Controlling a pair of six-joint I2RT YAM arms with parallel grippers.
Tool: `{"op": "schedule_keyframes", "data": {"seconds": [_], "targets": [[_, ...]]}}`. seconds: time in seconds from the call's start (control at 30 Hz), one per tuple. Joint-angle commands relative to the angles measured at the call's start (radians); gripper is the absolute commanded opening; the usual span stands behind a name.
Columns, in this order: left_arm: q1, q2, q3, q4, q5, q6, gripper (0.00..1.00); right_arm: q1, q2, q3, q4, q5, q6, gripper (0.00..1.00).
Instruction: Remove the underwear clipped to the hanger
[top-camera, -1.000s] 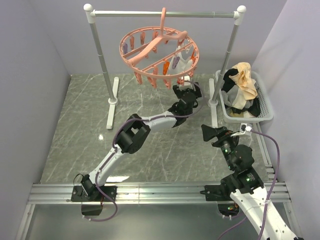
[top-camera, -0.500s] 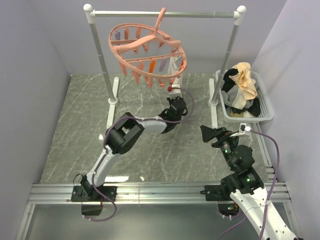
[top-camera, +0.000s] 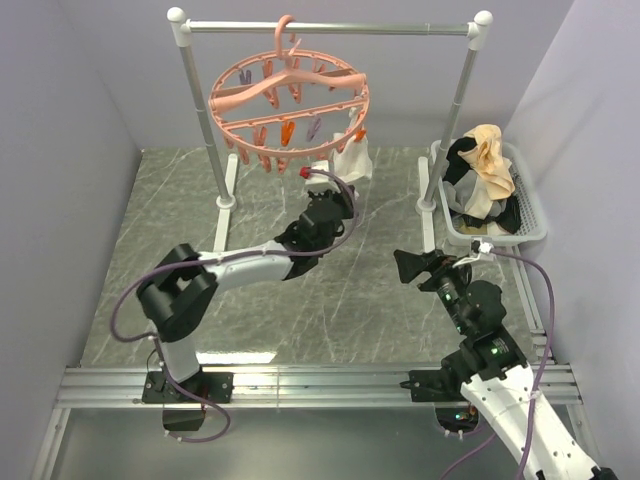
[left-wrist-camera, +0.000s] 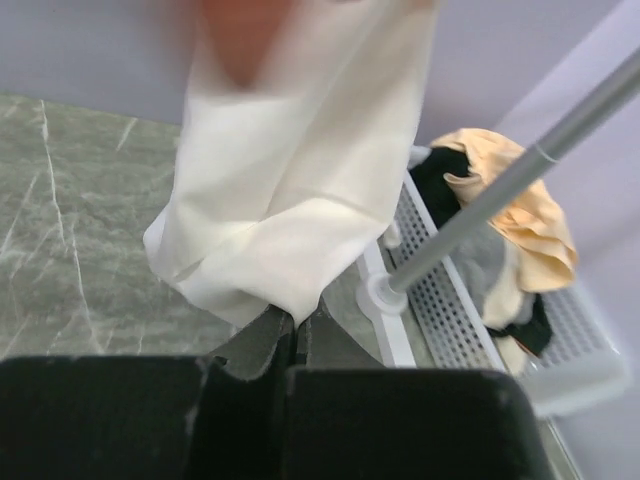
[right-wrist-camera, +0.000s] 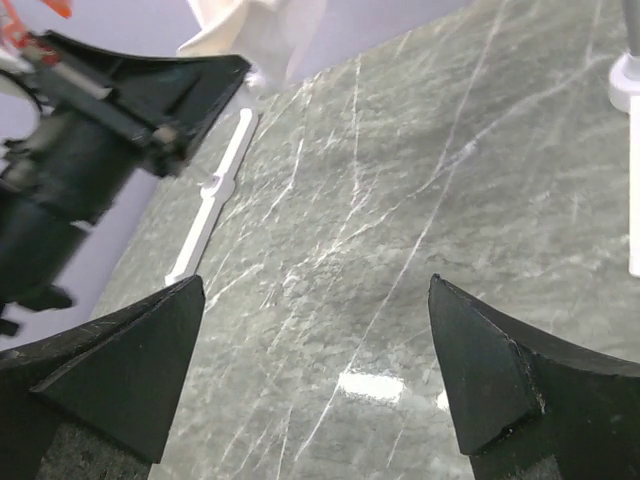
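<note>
Black fingers of the left gripper (left-wrist-camera: 295, 328) are pressed together, pinching the lower edge of a cream underwear (left-wrist-camera: 290, 190) piece. The left arm (top-camera: 250, 265) reaches across the table centre to the hanger's underside. The piece hangs from the right rim of the salmon-pink hanger (top-camera: 290, 100) and slants down toward the gripper. The hanger hooks on the silver rail (top-camera: 400, 29). The right gripper (right-wrist-camera: 315, 300) is spread wide, holding nothing, above the grey marble table (right-wrist-camera: 420, 180). Right of the rail post, a white basket (top-camera: 495, 238) contains beige and black clothes (top-camera: 488, 155).
</note>
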Motion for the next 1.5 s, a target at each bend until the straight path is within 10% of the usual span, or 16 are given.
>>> {"op": "schedule_keyframes", "data": {"seconds": [0.0,0.9,1.47], "targets": [[-0.005,-0.120,-0.056,-0.072,0.090,-0.065,0.00,0.005,0.051,0.082,0.083,-0.063,-0.052,0.99],[-0.065,-0.785,-0.485,-0.387,0.170,-0.121,0.00,0.009,0.656,0.574,0.249,-0.505,-0.405,0.93],[-0.076,-0.914,-0.507,-0.483,0.198,-0.159,0.00,0.169,0.994,0.891,0.232,-0.441,-0.523,0.83]]}}
